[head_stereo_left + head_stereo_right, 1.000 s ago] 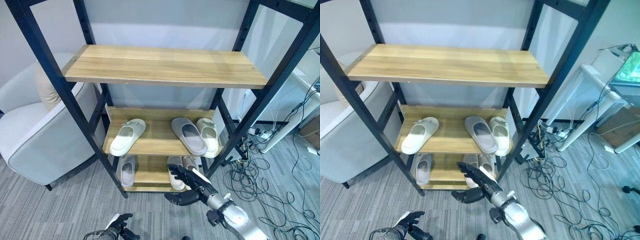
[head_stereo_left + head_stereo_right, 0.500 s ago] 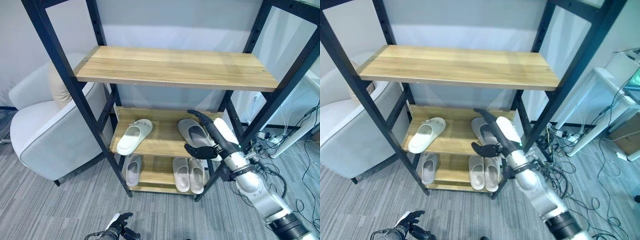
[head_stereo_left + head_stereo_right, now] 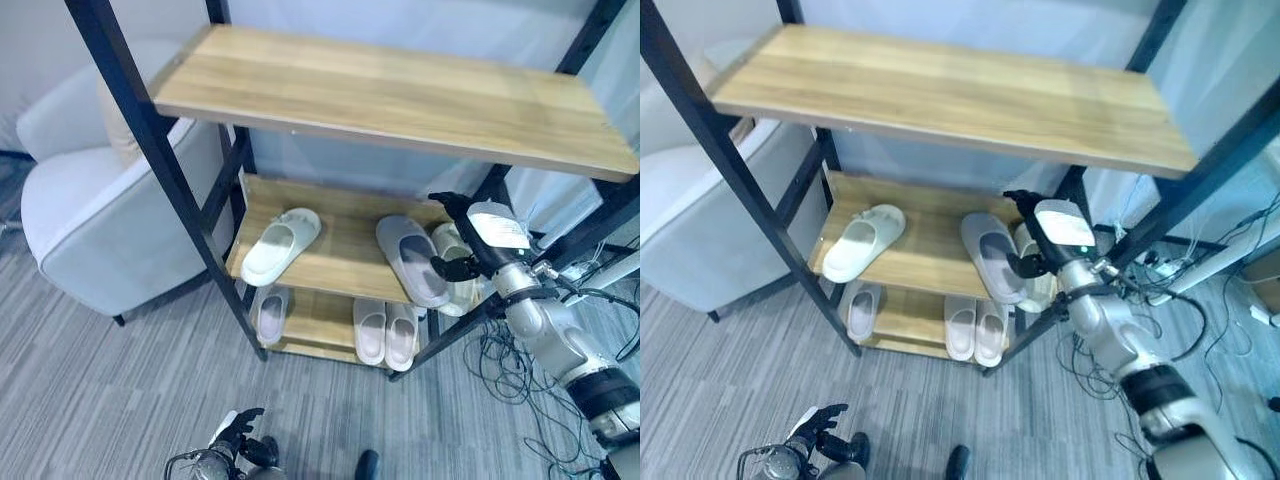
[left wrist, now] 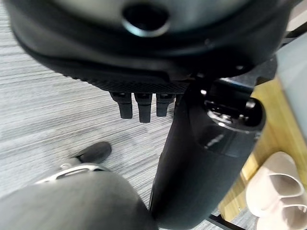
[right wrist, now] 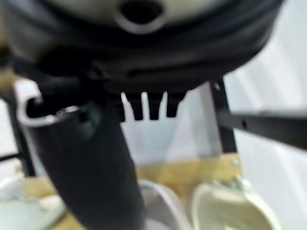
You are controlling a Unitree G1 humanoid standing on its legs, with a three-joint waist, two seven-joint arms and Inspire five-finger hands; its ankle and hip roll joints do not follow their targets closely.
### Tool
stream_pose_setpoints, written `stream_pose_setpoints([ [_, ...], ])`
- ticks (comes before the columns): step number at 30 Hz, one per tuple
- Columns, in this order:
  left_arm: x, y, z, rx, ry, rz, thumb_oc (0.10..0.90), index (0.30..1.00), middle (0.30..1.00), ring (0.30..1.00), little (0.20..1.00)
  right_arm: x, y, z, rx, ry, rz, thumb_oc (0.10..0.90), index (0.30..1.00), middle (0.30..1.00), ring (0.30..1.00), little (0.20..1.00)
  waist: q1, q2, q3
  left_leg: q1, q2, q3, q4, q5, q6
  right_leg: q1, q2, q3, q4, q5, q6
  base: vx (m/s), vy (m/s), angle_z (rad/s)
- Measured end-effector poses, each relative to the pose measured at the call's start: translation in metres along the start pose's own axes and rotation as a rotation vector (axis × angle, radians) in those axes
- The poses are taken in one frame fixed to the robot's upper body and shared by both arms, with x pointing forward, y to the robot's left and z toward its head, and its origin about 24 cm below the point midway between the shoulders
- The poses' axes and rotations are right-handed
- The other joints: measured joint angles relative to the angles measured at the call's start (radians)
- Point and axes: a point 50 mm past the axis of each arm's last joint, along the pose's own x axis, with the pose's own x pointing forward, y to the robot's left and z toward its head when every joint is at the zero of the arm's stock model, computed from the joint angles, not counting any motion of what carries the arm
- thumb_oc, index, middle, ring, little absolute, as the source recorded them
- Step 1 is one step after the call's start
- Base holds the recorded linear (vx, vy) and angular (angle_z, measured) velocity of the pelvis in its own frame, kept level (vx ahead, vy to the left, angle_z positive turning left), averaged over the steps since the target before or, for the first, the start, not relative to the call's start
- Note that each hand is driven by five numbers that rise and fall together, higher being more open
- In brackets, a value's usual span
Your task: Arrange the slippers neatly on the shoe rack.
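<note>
At the middle shelf's right end, our right hand (image 3: 462, 240) reaches in with fingers spread and holds nothing, its thumb close above the grey slipper (image 3: 410, 260) and the pale slipper (image 3: 452, 280) beside it. Our left hand (image 3: 236, 432) hangs low over the carpet, fingers loose. On the shoe rack (image 3: 390, 95), a white slipper (image 3: 281, 244) lies left on that shelf, three more on the bottom shelf (image 3: 320, 318). An armchair (image 3: 95, 215) stands left.
</note>
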Motion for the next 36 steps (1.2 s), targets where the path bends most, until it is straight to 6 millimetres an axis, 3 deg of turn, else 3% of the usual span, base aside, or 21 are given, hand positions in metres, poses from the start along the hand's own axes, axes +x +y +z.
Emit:
stream_pose_setpoints([
  [4, 0.002, 0.001, 0.008, -0.014, -0.025, 0.003, 0.8, 0.9, 0.9, 0.9, 0.9, 0.006, -0.001, -0.007, -0.029, 0.041, -0.001, 0.8, 0.9, 0.9, 0.9, 0.9, 0.026, 0.005, 0.023, -0.02, 0.0, -0.009, 0.0, 0.0, 0.0, -0.014, 0.0, -0.005, 0.0, 0.0, 0.0, -0.01, 0.022, 0.07],
  [9, 0.005, 0.005, 0.017, -0.042, -0.052, 0.02, 0.8, 0.9, 0.9, 0.9, 0.9, 0.026, -0.017, -0.015, -0.085, 0.096, -0.059, 0.8, 0.9, 0.9, 0.9, 0.9, 0.032, -0.001, 0.042, -0.081, 0.001, -0.049, 0.0, 0.01, -0.004, -0.053, 0.0, -0.03, 0.0, 0.0, 0.0, 0.0, 0.023, 0.2],
  [10, 0.005, 0.006, 0.018, -0.049, -0.054, 0.023, 0.8, 0.9, 0.9, 0.9, 0.9, 0.028, -0.018, -0.015, -0.089, 0.1, -0.067, 0.585, 0.578, 0.578, 0.578, 0.578, 0.035, -0.001, 0.042, -0.082, 0.001, -0.05, 0.0, 0.01, -0.004, -0.053, 0.0, -0.031, 0.0, 0.0, 0.0, 0.0, 0.021, 0.11],
  [11, 0.006, 0.006, 0.019, -0.048, -0.056, 0.029, 0.8, 0.9, 0.9, 0.9, 0.9, 0.032, -0.021, -0.015, -0.101, 0.109, -0.082, 0.4, 0.3, 0.3, 0.3, 0.3, 0.034, -0.002, 0.043, -0.087, 0.001, -0.052, 0.0, 0.01, -0.004, -0.057, -0.001, -0.031, 0.0, 0.0, 0.0, 0.0, 0.021, 0.04],
  [14, 0.006, 0.008, 0.021, -0.054, -0.059, 0.046, 0.8, 0.9, 0.9, 0.9, 0.9, 0.043, -0.028, -0.019, -0.114, 0.157, -0.117, 0.4, 0.3, 0.3, 0.3, 0.3, 0.036, -0.008, 0.049, -0.1, 0.001, -0.053, 0.0, 0.01, -0.004, -0.067, 0.0, -0.032, 0.0, 0.0, 0.0, 0.0, 0.0, 0.0],
  [20, 0.007, 0.01, 0.027, -0.053, -0.077, 0.061, 0.8, 0.9, 0.9, 0.9, 0.9, 0.043, -0.03, -0.023, -0.121, 0.189, -0.121, 0.4, 0.3, 0.3, 0.3, 0.3, 0.05, -0.007, 0.071, -0.112, 0.001, -0.063, 0.0, 0.014, -0.007, -0.075, 0.0, -0.043, 0.0, 0.0, 0.0, 0.0, 0.002, 0.04],
  [25, 0.008, 0.011, 0.03, -0.052, -0.087, 0.063, 0.8, 0.9, 0.9, 0.9, 0.9, 0.046, -0.039, 0.0, -0.081, 0.095, -0.204, 0.4, 0.3, 0.3, 0.3, 0.3, 0.051, -0.004, 0.08, -0.114, 0.001, -0.076, 0.0, 0.015, -0.007, -0.073, 0.0, -0.051, 0.0, 0.0, 0.0, 0.0, -0.007, 0.05],
  [28, 0.008, 0.011, 0.031, -0.051, -0.09, 0.062, 0.8, 0.9, 0.9, 0.9, 0.9, 0.041, -0.045, 0.016, -0.052, 0.016, -0.26, 0.4, 0.3, 0.3, 0.3, 0.3, 0.053, -0.004, 0.081, -0.11, 0.001, -0.077, 0.0, 0.015, -0.007, -0.065, -0.001, -0.051, 0.0, 0.0, 0.0, 0.0, -0.01, 0.06],
  [36, 0.008, 0.01, 0.03, -0.033, -0.075, 0.059, 0.8, 0.9, 0.9, 0.9, 0.9, -0.009, -0.039, 0.045, 0.074, -0.134, -0.348, 0.4, 0.3, 0.3, 0.3, 0.3, 0.05, -0.003, 0.084, -0.058, -0.001, -0.067, 0.0, 0.014, -0.008, -0.018, -0.003, -0.029, 0.0, -0.008, 0.009, 0.01, -0.018, -0.01],
])
